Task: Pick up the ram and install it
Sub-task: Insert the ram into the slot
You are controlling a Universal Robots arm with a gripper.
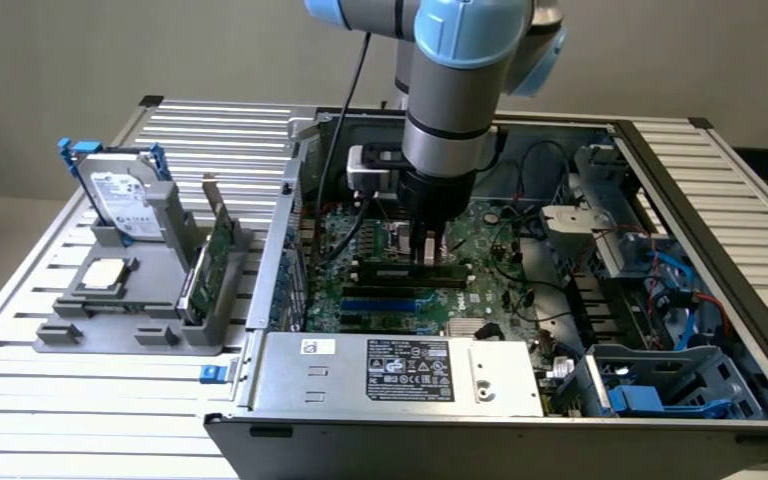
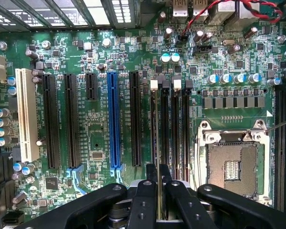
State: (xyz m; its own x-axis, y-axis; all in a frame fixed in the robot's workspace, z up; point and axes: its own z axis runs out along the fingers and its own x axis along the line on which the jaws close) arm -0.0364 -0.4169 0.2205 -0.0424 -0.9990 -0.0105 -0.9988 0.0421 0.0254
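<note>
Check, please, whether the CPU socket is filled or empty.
Empty: the CPU socket shows its bare contact grid inside the metal frame, with no chip or cooler over it.

The arm (image 1: pixel 451 90) is reaching straight down, wrist vertical, and the tool (image 1: pixel 423 258) is pinching the ram (image 1: pixel 384 267) between nearly closed fingers (image 2: pixel 145 200).

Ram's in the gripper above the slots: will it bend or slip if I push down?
Probably stiff edge-on and light: the ram is a thin board upright in the gripper. It may tilt, being pinched between narrow fingers.
</note>
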